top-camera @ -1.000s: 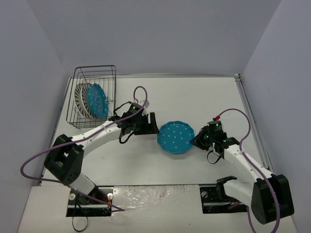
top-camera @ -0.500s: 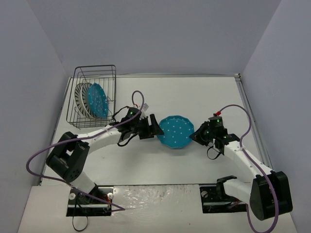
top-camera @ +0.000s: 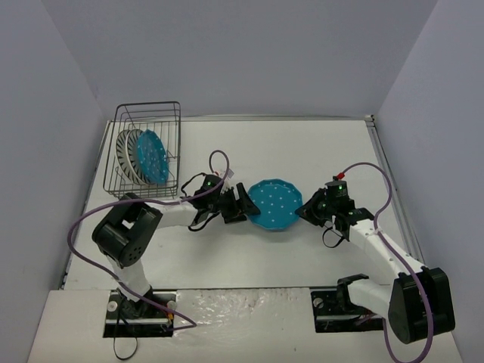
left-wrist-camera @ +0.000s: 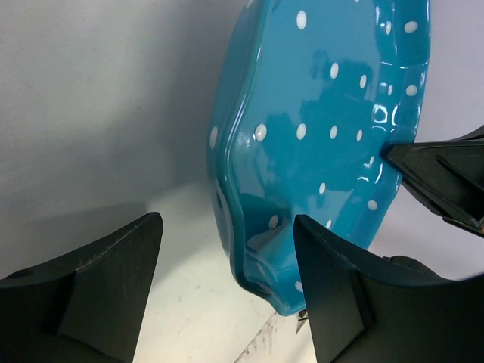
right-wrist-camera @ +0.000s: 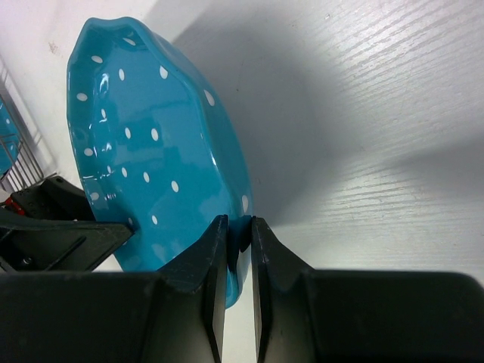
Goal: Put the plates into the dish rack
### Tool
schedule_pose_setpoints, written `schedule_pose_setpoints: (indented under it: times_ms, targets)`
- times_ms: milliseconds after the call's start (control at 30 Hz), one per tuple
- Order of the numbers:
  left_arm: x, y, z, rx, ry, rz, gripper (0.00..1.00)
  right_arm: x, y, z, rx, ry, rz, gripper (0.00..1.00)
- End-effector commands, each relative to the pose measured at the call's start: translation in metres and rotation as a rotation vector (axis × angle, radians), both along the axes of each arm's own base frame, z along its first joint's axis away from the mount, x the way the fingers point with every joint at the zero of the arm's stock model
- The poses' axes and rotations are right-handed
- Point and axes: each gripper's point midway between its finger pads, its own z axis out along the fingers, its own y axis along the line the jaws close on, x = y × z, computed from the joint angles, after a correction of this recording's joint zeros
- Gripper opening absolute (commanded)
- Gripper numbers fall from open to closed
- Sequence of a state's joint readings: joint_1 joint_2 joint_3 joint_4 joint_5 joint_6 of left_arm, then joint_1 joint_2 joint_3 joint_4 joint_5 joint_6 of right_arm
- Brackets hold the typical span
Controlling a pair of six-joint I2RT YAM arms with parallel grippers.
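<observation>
Over white table [top-camera: 318, 147], right hand [right-wrist-camera: 239, 224] pinches teal plate [top-camera: 274, 204], left hand [top-camera: 245, 206] seemingly straddling.

Left arm [top-camera: 170, 213] jaws gape wide; right arm [top-camera: 378, 249] jaws clamp tight.

We see a dotted teal plate [top-camera: 274, 204] tipped slightly, pinched at its rim by the right gripper [top-camera: 305, 211], opposite rim facing the left gripper's [top-camera: 243, 209] parted jaws. Beyond the left gripper, two striped plates [top-camera: 126, 155] and a second teal plate [top-camera: 152, 157] stand upright in the black wire dish rack [top-camera: 179, 144].
</observation>
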State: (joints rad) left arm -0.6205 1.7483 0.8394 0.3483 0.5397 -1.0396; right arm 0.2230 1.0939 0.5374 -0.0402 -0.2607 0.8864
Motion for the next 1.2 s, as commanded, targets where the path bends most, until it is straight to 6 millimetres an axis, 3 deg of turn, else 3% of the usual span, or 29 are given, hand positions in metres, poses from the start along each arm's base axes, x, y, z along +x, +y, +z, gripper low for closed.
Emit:
schedule_pose_setpoints:
  times_ms: [0, 200, 333, 433, 633, 967, 1167]
  targets:
    - [0.021, -0.024, 0.045, -0.204, -0.106, 0.003, 0.66, 0.040, 0.022, 0.077, 0.137, -0.248, 0.038, 0.00]
    - [0.024, -0.039, 0.048, -0.402, -0.070, 0.020, 0.66, 0.039, 0.021, 0.077, 0.138, -0.251, 0.037, 0.00]
    - [0.027, -0.044, 0.061, -0.581, -0.071, 0.039, 0.65, 0.039, 0.020, 0.079, 0.140, -0.255, 0.039, 0.00]
    - [0.026, -0.045, 0.068, -0.717, -0.041, 0.050, 0.60, 0.039, 0.020, 0.079, 0.141, -0.254, 0.040, 0.00]
    - [0.022, -0.047, 0.092, -0.740, -0.113, 0.024, 0.55, 0.037, 0.020, 0.074, 0.138, -0.245, 0.040, 0.00]
    - [0.017, -0.048, 0.117, -0.645, -0.187, -0.020, 0.31, 0.037, 0.019, 0.071, 0.132, -0.239, 0.042, 0.00]
    - [0.011, -0.051, 0.127, -0.582, -0.220, -0.057, 0.04, 0.036, 0.018, 0.072, 0.129, -0.248, 0.041, 0.00]
